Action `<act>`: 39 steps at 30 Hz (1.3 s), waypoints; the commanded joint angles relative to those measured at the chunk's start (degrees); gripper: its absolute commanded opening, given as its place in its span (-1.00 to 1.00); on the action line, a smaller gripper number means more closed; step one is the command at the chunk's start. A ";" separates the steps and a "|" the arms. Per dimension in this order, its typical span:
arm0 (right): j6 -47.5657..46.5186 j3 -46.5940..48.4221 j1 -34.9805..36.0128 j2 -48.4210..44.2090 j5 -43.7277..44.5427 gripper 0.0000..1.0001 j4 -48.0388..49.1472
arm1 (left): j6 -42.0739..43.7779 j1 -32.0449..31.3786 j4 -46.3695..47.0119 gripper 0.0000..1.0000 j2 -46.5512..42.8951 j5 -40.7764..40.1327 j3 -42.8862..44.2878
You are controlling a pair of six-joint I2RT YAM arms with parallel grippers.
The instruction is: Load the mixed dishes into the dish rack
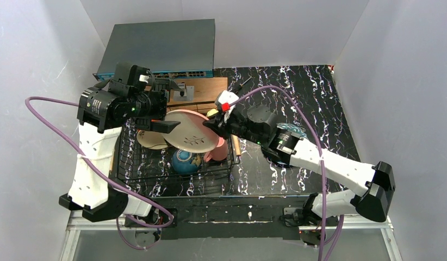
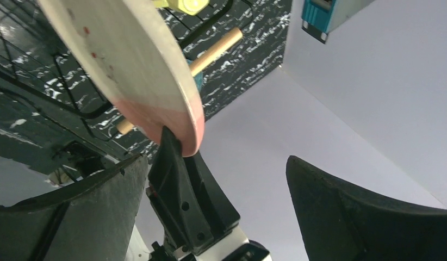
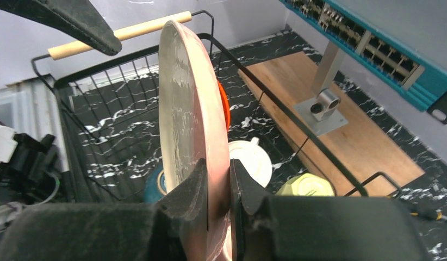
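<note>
My right gripper (image 1: 213, 124) (image 3: 230, 179) is shut on the rim of a cream plate with a pink edge (image 1: 191, 130) (image 3: 186, 98). It holds the plate on edge over the black wire dish rack (image 1: 129, 163) (image 3: 101, 70). My left gripper (image 1: 175, 105) (image 2: 216, 163) is open and empty at the plate's left edge (image 2: 129, 60), not touching it. In the rack sit a blue-teal bowl (image 1: 184, 161) (image 3: 153, 185), a pink mug (image 1: 218, 152), a white cup (image 3: 248, 160), a yellow-green mug (image 3: 305, 185) and an orange plate (image 3: 224, 103), mostly hidden. A pale round dish (image 1: 150, 140) lies under the held plate.
A flat wooden board (image 1: 197, 92) (image 3: 346, 125) with a metal stand (image 3: 324, 103) lies behind the rack. A grey network switch (image 1: 161, 46) stands at the back. A teal object (image 1: 295, 129) shows under my right arm. White walls close in both sides.
</note>
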 commanded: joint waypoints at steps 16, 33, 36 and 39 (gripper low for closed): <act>-24.60 8.96 13.17 4.81 15.03 -0.97 20.01 | 3.37 0.64 -0.91 0.43 -8.05 -5.54 -15.47; -40.43 7.42 19.37 8.54 22.87 -0.97 28.66 | 2.25 0.81 0.81 -0.06 -15.73 -6.56 -23.71; -42.20 7.06 19.98 8.88 23.11 -0.97 30.37 | 2.07 0.82 1.17 -0.15 -16.55 -6.42 -25.06; -42.52 7.12 20.26 8.97 22.96 -0.97 30.43 | 2.12 0.82 2.26 -0.27 -17.37 -6.42 -26.34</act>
